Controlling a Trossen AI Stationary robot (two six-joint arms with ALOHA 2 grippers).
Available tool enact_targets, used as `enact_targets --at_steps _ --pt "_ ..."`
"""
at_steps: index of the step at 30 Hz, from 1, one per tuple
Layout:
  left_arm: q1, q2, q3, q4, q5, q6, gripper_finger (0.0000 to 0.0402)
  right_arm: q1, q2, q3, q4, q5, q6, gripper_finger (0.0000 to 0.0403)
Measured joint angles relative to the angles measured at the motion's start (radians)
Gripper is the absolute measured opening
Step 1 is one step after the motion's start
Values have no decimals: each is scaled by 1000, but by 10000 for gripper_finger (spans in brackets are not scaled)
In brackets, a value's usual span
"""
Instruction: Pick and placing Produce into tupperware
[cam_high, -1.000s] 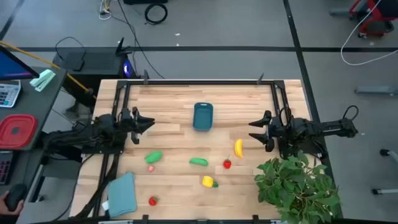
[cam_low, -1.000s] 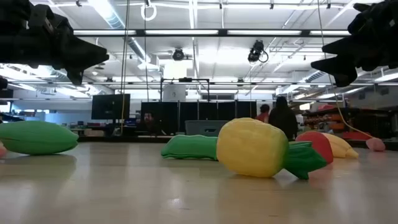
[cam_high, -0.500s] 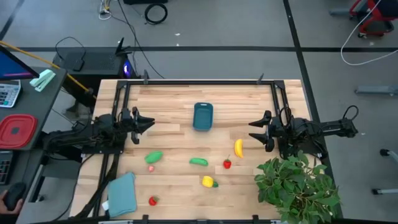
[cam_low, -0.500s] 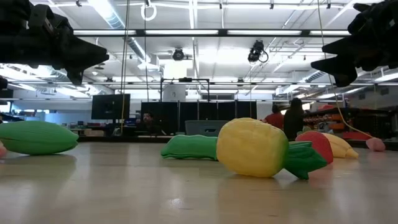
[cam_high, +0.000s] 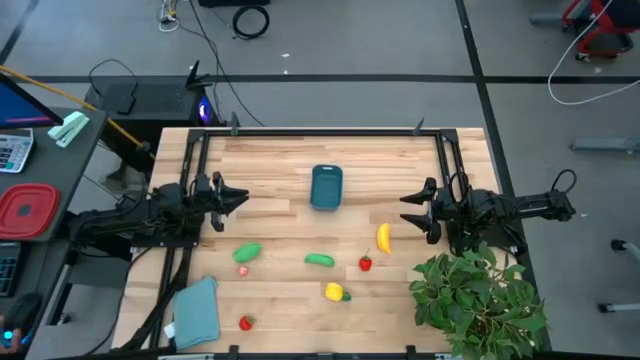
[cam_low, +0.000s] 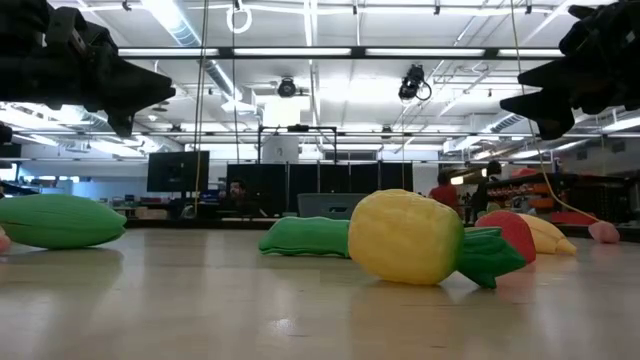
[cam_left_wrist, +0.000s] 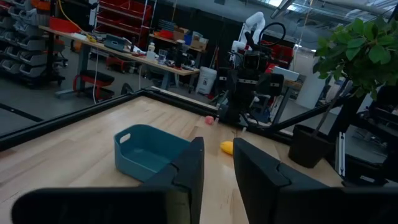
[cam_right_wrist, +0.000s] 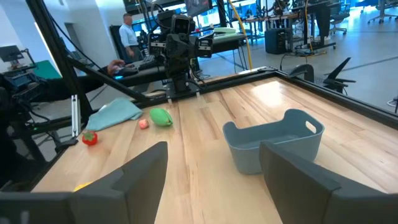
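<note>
The teal tupperware tub (cam_high: 327, 187) stands on its base on the table's far middle, also in the left wrist view (cam_left_wrist: 146, 152) and the right wrist view (cam_right_wrist: 273, 146). Produce lies on the boards nearer: a green oval piece (cam_high: 247, 253), a cucumber-like piece (cam_high: 320, 260), a banana (cam_high: 384, 237), a yellow-and-green piece (cam_high: 337, 292) and two red strawberry pieces (cam_high: 366, 264), (cam_high: 246, 322). My left gripper (cam_high: 235, 197) hovers left of the tub, its fingers a narrow gap apart (cam_left_wrist: 217, 146). My right gripper (cam_high: 408, 208) hovers right of the tub, wide open (cam_right_wrist: 213, 149).
A flat teal cloth (cam_high: 197, 310) lies at the near left corner. A leafy potted plant (cam_high: 480, 300) fills the near right corner, close under my right arm. A dark frame (cam_high: 320, 130) runs along the far edge. A red container (cam_high: 25, 210) sits on a side desk.
</note>
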Motion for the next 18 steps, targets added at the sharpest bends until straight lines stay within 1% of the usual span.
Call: enact_targets --at_steps 4,12,18 --pt "0 0 0 0 0 0 87 0 0 0 0 0 0 263" --pt "0 0 0 0 0 0 96 0 0 0 0 0 0 263" --pt "0 0 0 0 0 0 90 0 0 0 0 0 0 263"
